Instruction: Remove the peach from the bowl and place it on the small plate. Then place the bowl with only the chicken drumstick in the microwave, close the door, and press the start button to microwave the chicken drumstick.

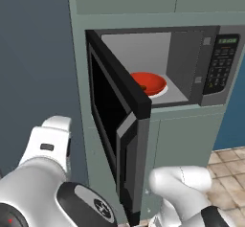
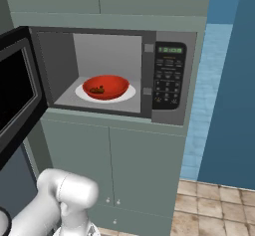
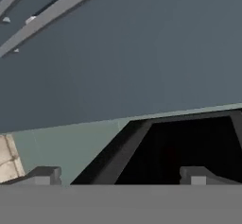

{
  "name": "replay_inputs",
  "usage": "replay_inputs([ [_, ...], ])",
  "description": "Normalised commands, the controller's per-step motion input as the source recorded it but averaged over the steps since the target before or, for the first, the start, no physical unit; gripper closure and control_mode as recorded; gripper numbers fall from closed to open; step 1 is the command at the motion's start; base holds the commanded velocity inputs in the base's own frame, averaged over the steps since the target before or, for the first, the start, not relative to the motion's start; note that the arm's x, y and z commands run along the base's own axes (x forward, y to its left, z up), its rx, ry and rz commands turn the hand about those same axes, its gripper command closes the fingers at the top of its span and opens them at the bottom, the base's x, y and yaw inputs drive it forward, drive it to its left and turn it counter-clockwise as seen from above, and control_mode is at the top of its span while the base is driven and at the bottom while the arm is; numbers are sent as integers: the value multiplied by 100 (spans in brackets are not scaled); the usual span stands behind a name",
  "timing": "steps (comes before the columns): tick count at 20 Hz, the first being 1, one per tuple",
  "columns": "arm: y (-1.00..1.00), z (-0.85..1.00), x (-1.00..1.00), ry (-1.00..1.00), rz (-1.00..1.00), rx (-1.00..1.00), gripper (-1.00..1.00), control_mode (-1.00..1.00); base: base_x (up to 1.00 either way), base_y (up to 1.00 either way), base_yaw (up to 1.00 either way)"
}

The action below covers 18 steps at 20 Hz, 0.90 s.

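From the left base view, the bowl [image 1: 149,83] sits inside the microwave [image 1: 210,63], its door [image 1: 117,120] swung wide. The right base view shows the chicken drumstick [image 2: 98,89] alone in it; closing and starting remain. In the hand view, the gripper [image 3: 120,176], fingers spread and empty, faces the door's dark window just ahead, blue wall beyond.

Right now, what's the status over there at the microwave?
Hand open, empty, near the door. Bowl with chicken drumstick sits inside the microwave. Door wide open, nothing blocking it.
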Motion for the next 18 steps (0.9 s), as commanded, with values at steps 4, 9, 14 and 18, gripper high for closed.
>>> replay_inputs([
  [4,-4,-44,100,11,0,-4,-100,-100,0,0,0],
  [9,-22,-42,100,11,0,0,-100,-100,0,0,0],
  [14,-57,-3,40,0,0,0,-100,-100,0,0,0],
  [18,-95,22,0,-11,0,0,-100,-100,0,0,0],
])
